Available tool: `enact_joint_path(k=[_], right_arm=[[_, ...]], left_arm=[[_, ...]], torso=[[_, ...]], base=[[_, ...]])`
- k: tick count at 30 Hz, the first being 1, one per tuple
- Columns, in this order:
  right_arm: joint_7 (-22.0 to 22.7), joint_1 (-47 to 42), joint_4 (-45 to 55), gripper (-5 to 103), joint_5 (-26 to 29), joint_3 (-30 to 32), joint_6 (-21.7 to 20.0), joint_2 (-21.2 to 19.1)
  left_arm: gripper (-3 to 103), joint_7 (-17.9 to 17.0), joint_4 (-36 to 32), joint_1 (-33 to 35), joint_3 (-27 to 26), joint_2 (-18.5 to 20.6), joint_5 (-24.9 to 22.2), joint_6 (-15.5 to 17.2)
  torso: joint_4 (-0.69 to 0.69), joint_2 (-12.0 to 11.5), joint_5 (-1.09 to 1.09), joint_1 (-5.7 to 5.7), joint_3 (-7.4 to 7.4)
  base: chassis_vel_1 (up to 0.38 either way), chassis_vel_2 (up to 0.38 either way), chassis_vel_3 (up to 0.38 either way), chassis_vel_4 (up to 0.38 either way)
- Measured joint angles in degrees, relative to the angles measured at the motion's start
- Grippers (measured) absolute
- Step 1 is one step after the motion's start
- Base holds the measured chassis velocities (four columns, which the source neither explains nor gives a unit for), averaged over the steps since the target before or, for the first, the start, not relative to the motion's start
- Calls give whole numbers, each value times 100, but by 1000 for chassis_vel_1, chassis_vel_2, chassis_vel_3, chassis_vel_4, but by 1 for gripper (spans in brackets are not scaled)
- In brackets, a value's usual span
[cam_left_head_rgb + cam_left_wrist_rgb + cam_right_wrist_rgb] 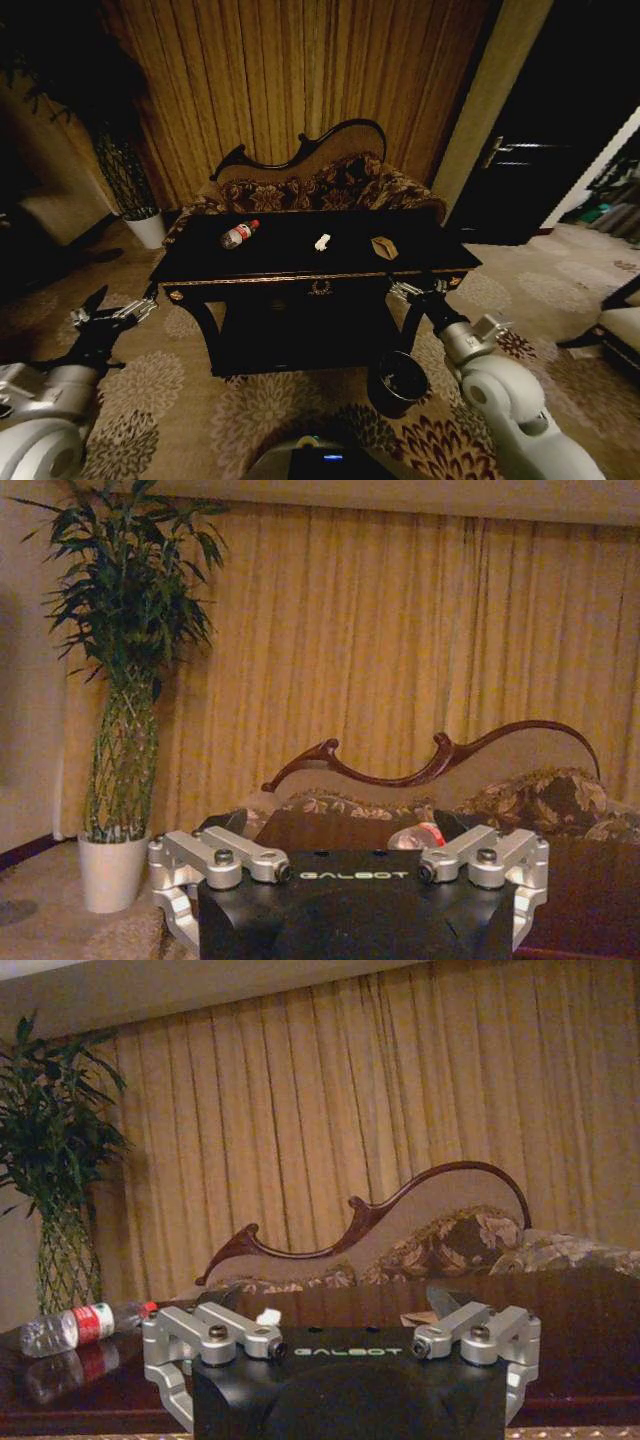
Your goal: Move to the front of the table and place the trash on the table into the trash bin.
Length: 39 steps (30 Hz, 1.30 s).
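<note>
The black table (pixel 290 258) with gold trim stands straight ahead. On its top lie a clear bottle (pixel 239 234) with a red label at the left, a white crumpled scrap (pixel 322 242) in the middle and a tan wrapper (pixel 384 247) to the right. The dark round trash bin (pixel 397 383) sits on the carpet below the table's front right. My left gripper (pixel 115 313) hovers open off the table's left front corner. Open as well, my right gripper (pixel 420 290) is at the front right edge, above the bin. The right wrist view shows the bottle (pixel 75 1328), scrap (pixel 268 1316) and wrapper (pixel 415 1317).
A floral sofa (pixel 330 185) with a curved dark frame stands behind the table, before gold curtains. A tall plant in a white pot (pixel 148 228) is at the back left. A dark door (pixel 520 160) and furniture (pixel 620 330) are on the right. Patterned carpet surrounds the table.
</note>
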Motion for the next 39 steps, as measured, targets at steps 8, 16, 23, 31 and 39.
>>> enact_joint_path(k=[8, 16, 23, 31, 39], right_arm=[[-4, 104, -244, 100, -244, -26, 28, 21], [6, 176, -528, 100, -435, -22, 92, 8], [13, 190, -565, 100, -404, -20, 93, 4], [21, 193, -564, 100, -404, -61, 75, 4], [89, 310, -762, 100, -375, -89, 17, -73]], left_arm=[[100, 4, 0, -3, -11, 13, 6, 2], [100, 16, 0, -15, -7, 15, 14, 5], [100, 161, 0, 16, -172, -15, -21, 10], [100, 188, 0, 43, -398, 31, -171, 25], [100, 52, 0, -43, -502, 123, -279, 155]], torso=[[0, 0, 1, 0, 0], [0, 0, 0, 0, 0], [0, -1, 1, 1, 1], [0, -1, 0, 1, 0], [1, -2, 0, 2, 1]], base=[[0, 0, 0, 0], [-55, 55, 64, -60], [-110, 94, 102, -100], [-97, 105, 108, -103], [-31, 39, 26, -38]])
